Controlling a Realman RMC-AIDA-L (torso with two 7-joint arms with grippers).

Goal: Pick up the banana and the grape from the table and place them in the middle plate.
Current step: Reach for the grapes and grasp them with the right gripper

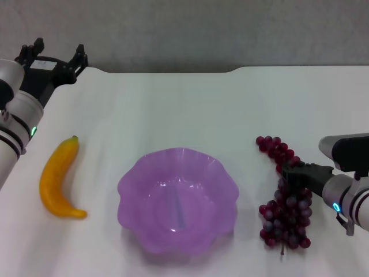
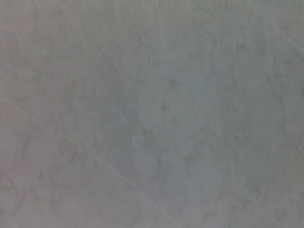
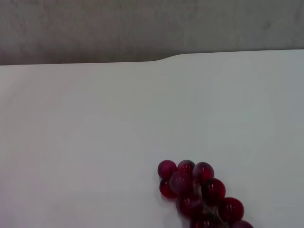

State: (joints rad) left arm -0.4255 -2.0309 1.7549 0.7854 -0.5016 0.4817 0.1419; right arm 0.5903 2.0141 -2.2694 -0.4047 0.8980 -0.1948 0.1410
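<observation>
The banana (image 1: 57,180) lies on the table (image 1: 173,109) at the left, clear of the plate. The purple scalloped middle plate (image 1: 128,183) stands at the centre front with nothing in it. The grape bunch (image 1: 286,214) lies on the table to the right of the plate; its far end also shows in the right wrist view (image 3: 197,187). My right gripper (image 1: 295,174) is low at the middle of the bunch, reaching in from the right. My left gripper (image 1: 57,55) is open and empty, raised at the far left corner, well beyond the banana.
The table's far edge has a notch (image 1: 233,69) with a grey wall behind it. The left wrist view shows only a plain grey surface (image 2: 152,114). Bare tabletop lies between the plate and the far edge.
</observation>
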